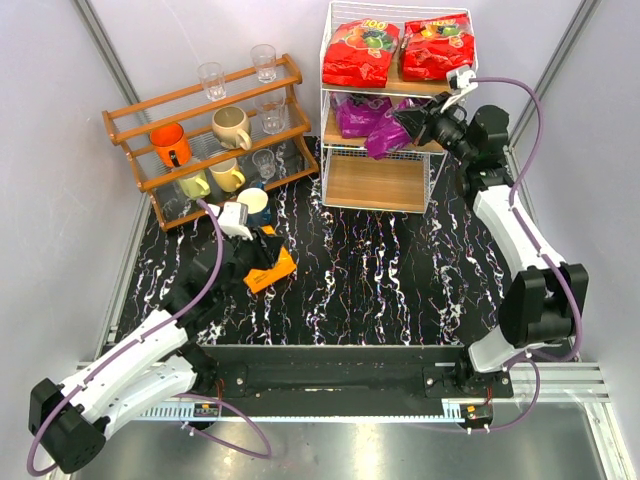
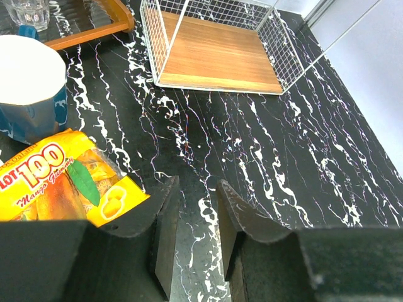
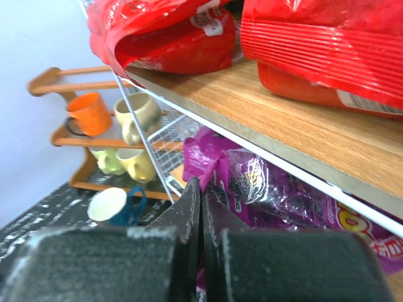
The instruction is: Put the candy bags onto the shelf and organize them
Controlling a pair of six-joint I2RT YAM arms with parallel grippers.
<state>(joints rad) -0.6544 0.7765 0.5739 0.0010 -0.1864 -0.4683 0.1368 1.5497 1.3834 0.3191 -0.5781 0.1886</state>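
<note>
The shelf (image 1: 375, 180) stands at the back centre. Two red candy bags (image 1: 360, 52) (image 1: 436, 46) lie side by side on its top tier. Two purple bags (image 1: 352, 115) (image 1: 385, 138) lie on the middle tier. My right gripper (image 1: 412, 122) reaches into that tier from the right and is shut on the edge of the nearer purple bag (image 3: 271, 189). The orange-yellow bag (image 1: 278, 270) lies flat on the table at the left. My left gripper (image 1: 262, 252) is open well above it. In the left wrist view the bag (image 2: 60, 182) lies beside and partly under the left finger (image 2: 165, 220).
A low brown rack (image 1: 215, 135) with mugs and glasses stands at the back left. A blue mug (image 2: 28, 88) stands on the table just beyond the orange-yellow bag. The shelf's bottom tier (image 2: 220, 60) is bare wood. Grey walls close in both sides.
</note>
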